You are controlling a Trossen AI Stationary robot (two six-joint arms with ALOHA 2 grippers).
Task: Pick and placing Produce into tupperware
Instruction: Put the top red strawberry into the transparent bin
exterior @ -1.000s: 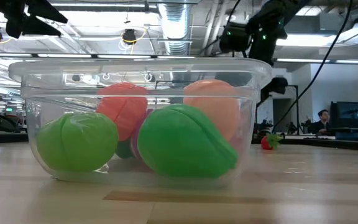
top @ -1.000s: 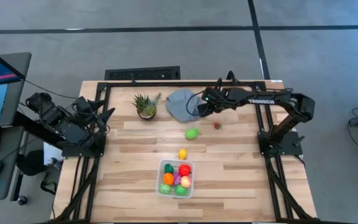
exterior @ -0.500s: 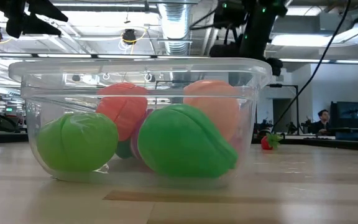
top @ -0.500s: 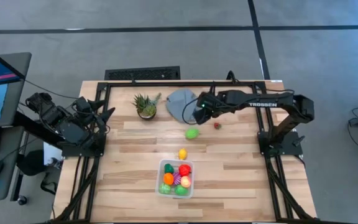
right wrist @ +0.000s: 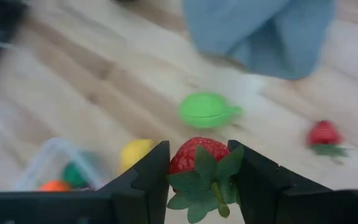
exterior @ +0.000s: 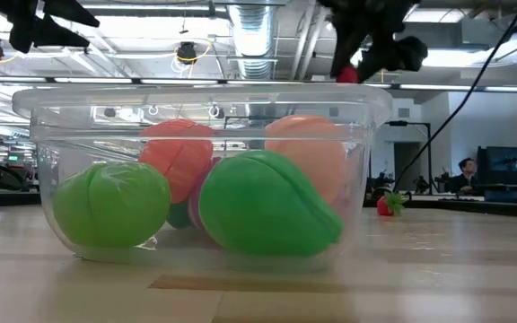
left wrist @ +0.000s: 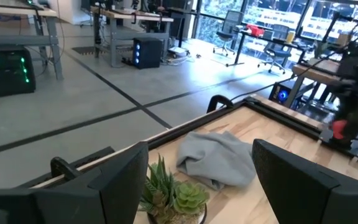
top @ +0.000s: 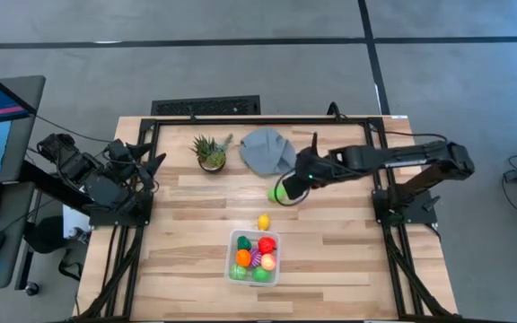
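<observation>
The clear tupperware (top: 232, 258) (exterior: 196, 97) sits near the table's near edge and holds several toy fruits, green, red, orange and pink. A green produce piece (top: 276, 193) (right wrist: 207, 110) and a small yellow one (top: 264, 222) (right wrist: 135, 152) lie on the wood between the container and the grey cloth. My right gripper (top: 288, 188) (right wrist: 201, 168) moves high above the green piece, shut on a red strawberry. A second strawberry (right wrist: 324, 134) (exterior: 386, 205) lies on the table. My left gripper (top: 153, 167) (left wrist: 201, 149) waits open at the table's left edge. My right gripper pinches the strawberry between its two fingers by the sides of its red body (right wrist: 194, 151), with the green leafy cap (right wrist: 207, 177) turned toward the wrist. The fingers slant down from the table's right side. The strawberry is lifted clear of the table (exterior: 348, 74).
A spiky potted plant (top: 210, 152) (left wrist: 173, 196) and a crumpled grey cloth (top: 267, 150) (left wrist: 219, 158) stand near the far edge. Bare wood lies to the left and right of the container. A person (exterior: 467, 170) sits far off in the room.
My right gripper, now shut on the strawberry, has moved from above the grey cloth toward the near edge and risen over the green piece, its arm swinging with it. The other produce, the container and my left arm have kept still.
</observation>
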